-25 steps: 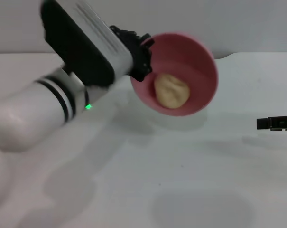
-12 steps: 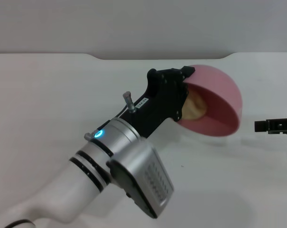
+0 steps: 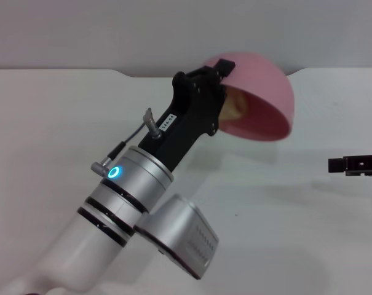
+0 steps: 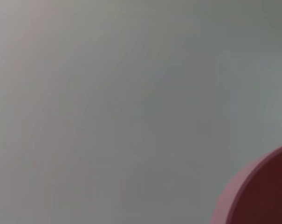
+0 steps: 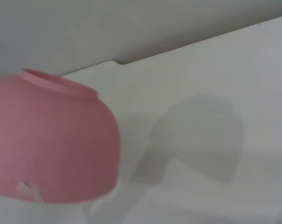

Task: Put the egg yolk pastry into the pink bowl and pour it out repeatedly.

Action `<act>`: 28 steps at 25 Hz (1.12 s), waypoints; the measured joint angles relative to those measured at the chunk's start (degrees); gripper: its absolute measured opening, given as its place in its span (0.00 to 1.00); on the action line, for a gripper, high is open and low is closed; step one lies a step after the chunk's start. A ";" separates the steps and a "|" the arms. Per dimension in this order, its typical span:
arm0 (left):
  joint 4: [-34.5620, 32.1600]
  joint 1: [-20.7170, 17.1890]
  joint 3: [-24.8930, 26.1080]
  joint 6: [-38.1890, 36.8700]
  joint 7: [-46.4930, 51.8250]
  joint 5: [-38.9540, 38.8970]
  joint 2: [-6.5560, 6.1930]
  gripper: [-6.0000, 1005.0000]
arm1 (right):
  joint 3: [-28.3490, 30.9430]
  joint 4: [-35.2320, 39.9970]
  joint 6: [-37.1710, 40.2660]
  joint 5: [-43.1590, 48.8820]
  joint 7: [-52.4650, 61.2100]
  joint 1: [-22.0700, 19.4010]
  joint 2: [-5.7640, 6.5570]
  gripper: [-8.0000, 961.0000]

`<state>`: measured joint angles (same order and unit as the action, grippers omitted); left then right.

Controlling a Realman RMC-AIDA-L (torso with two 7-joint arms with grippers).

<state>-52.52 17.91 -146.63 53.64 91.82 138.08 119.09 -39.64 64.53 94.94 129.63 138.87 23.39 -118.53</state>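
Note:
My left gripper [image 3: 219, 80] is shut on the rim of the pink bowl [image 3: 262, 92] and holds it in the air above the white table, turned nearly upside down with its mouth facing down and toward me. The egg yolk pastry [image 3: 237, 106] shows as a tan patch just inside the rim, beside the black gripper body. The bowl's outside fills one side of the right wrist view [image 5: 47, 140], and a piece of its rim shows in the left wrist view [image 4: 262, 196]. My right gripper [image 3: 356, 163] stays low at the right edge.
The white table [image 3: 284, 215] spreads out below the bowl, with the bowl's shadow under it. A grey wall [image 3: 112, 31] rises behind the table's far edge. My left forearm [image 3: 130, 215] crosses the lower left of the head view.
My left wrist has rolled over, tipping the bowl from mouth-toward-camera to nearly upside down and lifting it a little. The pastry has gone from plainly seen in the bowl to a patch under the rim.

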 joint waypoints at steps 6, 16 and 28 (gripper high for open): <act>0.89 0.00 -1.20 3.45 -11.32 -0.51 0.00 0.00 | 0.01 -0.80 -0.36 -0.01 0.00 -0.01 -0.11 0.65; 1.30 0.81 -1.93 6.22 -15.76 -6.70 0.01 0.01 | 0.09 -1.40 -0.58 -0.55 0.00 0.47 -0.07 0.65; -15.78 1.53 23.95 -31.98 -11.54 -50.16 -0.81 0.01 | -0.78 -2.89 -0.64 -1.43 -2.28 3.00 0.09 0.65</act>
<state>-68.30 19.44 -122.68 21.66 80.28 87.92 118.28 -40.42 61.63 94.30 128.21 136.59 26.39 -118.43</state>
